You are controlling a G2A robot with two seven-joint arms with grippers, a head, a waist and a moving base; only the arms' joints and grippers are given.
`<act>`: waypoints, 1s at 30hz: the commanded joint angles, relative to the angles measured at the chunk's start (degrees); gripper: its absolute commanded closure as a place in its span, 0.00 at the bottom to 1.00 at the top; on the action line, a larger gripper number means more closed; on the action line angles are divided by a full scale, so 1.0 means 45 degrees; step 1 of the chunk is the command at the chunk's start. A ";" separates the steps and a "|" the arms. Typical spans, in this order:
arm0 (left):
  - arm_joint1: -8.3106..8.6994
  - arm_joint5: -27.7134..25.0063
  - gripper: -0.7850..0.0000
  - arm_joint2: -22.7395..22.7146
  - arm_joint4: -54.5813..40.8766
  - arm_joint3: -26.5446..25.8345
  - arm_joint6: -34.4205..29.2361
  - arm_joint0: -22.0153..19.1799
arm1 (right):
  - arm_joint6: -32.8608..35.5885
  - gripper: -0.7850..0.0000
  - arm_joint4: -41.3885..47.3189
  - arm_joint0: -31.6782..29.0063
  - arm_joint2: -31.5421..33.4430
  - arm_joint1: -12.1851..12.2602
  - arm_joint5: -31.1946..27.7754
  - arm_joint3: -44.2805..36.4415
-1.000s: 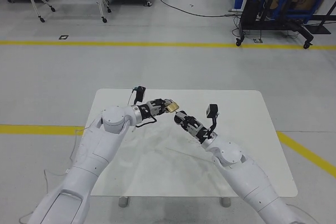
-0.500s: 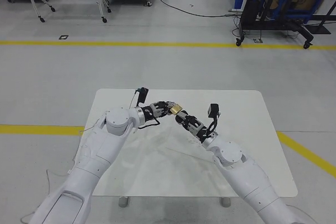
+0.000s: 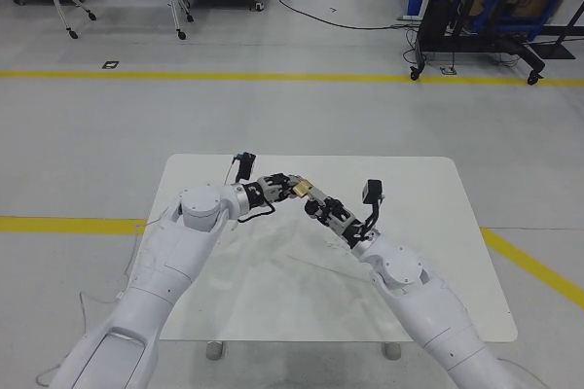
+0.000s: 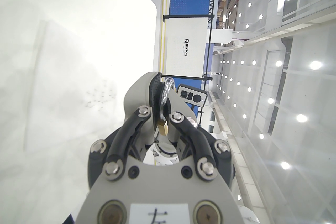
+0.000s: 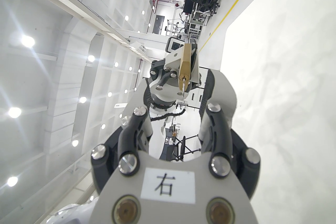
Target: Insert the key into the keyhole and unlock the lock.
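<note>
Key meets lock.
Left gripper clamps my lock; right wrist view shows key tip at keyhole; right gripper's hold I cannot tell.

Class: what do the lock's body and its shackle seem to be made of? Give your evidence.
Lock body: likely brass, satin finish; golden-yellow colour with a dull sheen.
Shackle: likely steel, polished or plated; silvery with bright reflections.

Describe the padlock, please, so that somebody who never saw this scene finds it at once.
Find the white table, then the spot above its far half where the two arms nearly meet. There the left gripper is shut on the padlock: a small brass block, the only golden thing among white and black robot parts.
</note>
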 commanded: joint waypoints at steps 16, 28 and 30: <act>0.0006 -0.0210 1.00 0.0055 0.0575 -0.0263 0.0346 0.0118 | 0.0174 1.00 -0.0303 -0.0399 0.0408 -0.0016 0.0451 -0.0317; 0.0026 -0.0292 1.00 -0.0345 -0.0014 -0.0306 0.0490 0.0289 | 0.0356 0.00 -0.0273 -0.0269 0.0429 -0.0116 0.0259 -0.0257; 0.0021 -0.0166 1.00 -0.0528 -0.0409 -0.0252 0.0634 0.0324 | 0.0356 0.00 -0.0273 -0.0269 0.0429 -0.0116 0.0259 -0.0257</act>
